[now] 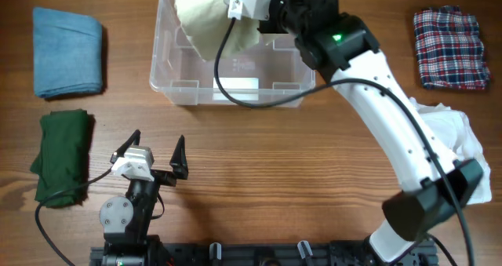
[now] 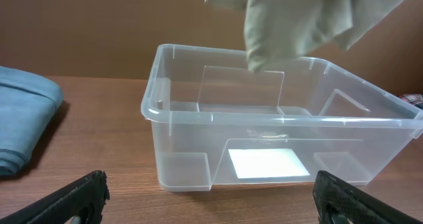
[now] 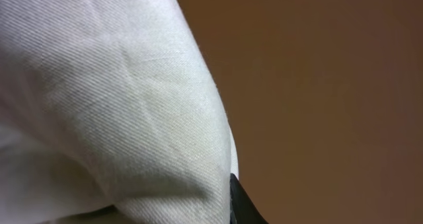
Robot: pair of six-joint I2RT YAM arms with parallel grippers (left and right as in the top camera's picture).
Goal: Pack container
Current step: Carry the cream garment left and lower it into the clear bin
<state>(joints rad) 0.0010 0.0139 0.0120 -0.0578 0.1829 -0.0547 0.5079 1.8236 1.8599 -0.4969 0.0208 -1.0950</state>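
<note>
The clear plastic container [image 1: 161, 58] stands at the back middle of the table, its white label [image 1: 239, 84] on the near long side. In the left wrist view the container [image 2: 198, 115] looks empty. A cream cloth [image 1: 205, 19] hangs above its far left part, and my right gripper [image 1: 235, 7] is shut on it. In the right wrist view the cream cloth [image 3: 112, 112] fills the left half and hides all but one dark fingertip [image 3: 241, 207]. My left gripper [image 1: 157, 140] rests open near the front left, facing the container, with nothing between its fingers [image 2: 79, 197].
A folded blue cloth [image 1: 68, 50] lies at the back left, with a folded green cloth [image 1: 63, 156] in front of it. A plaid cloth [image 1: 451, 48] sits at the back right. A white cloth [image 1: 463, 144] lies at the right beneath the right arm.
</note>
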